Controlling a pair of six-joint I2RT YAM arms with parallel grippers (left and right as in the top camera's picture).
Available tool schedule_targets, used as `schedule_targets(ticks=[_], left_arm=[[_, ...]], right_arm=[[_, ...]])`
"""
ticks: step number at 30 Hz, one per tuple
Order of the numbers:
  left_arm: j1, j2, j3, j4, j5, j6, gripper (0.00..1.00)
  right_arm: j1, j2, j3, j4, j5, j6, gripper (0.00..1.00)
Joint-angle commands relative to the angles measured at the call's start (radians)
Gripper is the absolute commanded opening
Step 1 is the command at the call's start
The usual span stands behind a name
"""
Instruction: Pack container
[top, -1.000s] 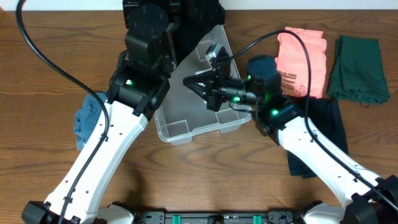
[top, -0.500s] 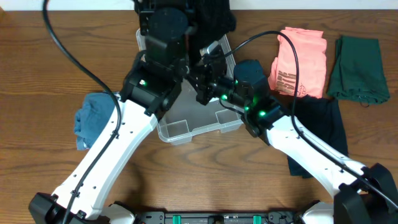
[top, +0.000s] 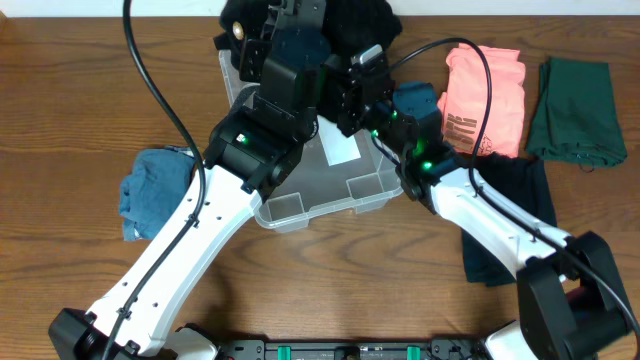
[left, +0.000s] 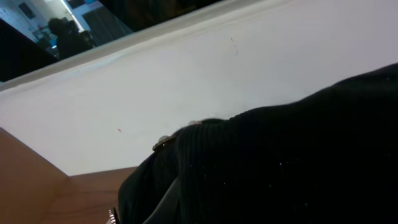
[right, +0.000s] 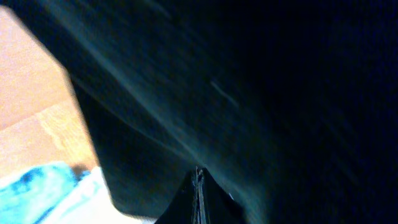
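Looks like a two-armed go at the black garment (top: 345, 18) held up in the air above the far end of the container (top: 320, 205). Got the container sitting mid-tabletop, a bit skewed, see-through, apparently empty where visible apart from its white label (top: 343, 150). Reaching across it with both the left arm (top: 180, 240) and the right arm (top: 490, 215), the left already holding the cloth, probably to bring it in flat instead of in a lump. Left jaws are nearly closed on the cloth: only black fabric and a white wall in that wrist view. Less clear with the right jaws, buried in dark blurry cloth, maybe pinched close together but can't call it. Also spotting a blue garment (top: 150, 190) on the left, plus a pink garment (top: 485, 90), a green garment (top: 580, 105) and a dark garment (top: 510, 230) on the right, presumably parked within reach for their turn. Guessing packing has barely begun
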Motion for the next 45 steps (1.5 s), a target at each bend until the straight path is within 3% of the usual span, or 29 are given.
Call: schedule_targets(ticks=[1, 10, 26, 33, 39, 45], left_arm=[[0.0, -0.056, 0.035, 0.028, -0.05, -0.015, 0.06], [0.0, -0.047, 0.035, -0.187, 0.033, -0.036, 0.06], [0.031, 0.055, 0.034, -0.272, 0.087, -0.042, 0.06], [0.084, 0.087, 0.034, -0.226, 0.145, -0.028, 0.06], [0.114, 0.089, 0.035, -0.058, 0.203, 0.078, 0.05], [0.156, 0.103, 0.035, 0.021, 0.281, 0.069, 0.06]], right_arm=[[-0.034, 0.047, 0.009, 0.034, 0.05, -0.06, 0.01], [-0.076, 0.092, 0.009, 0.153, 0.047, -0.066, 0.01], [-0.072, 0.095, 0.009, 0.204, 0.076, -0.066, 0.01], [-0.076, 0.1, 0.009, 0.275, 0.087, -0.066, 0.01], [-0.076, 0.1, 0.009, 0.29, 0.087, -0.066, 0.01], [-0.076, 0.1, 0.009, 0.281, 0.087, -0.066, 0.01]])
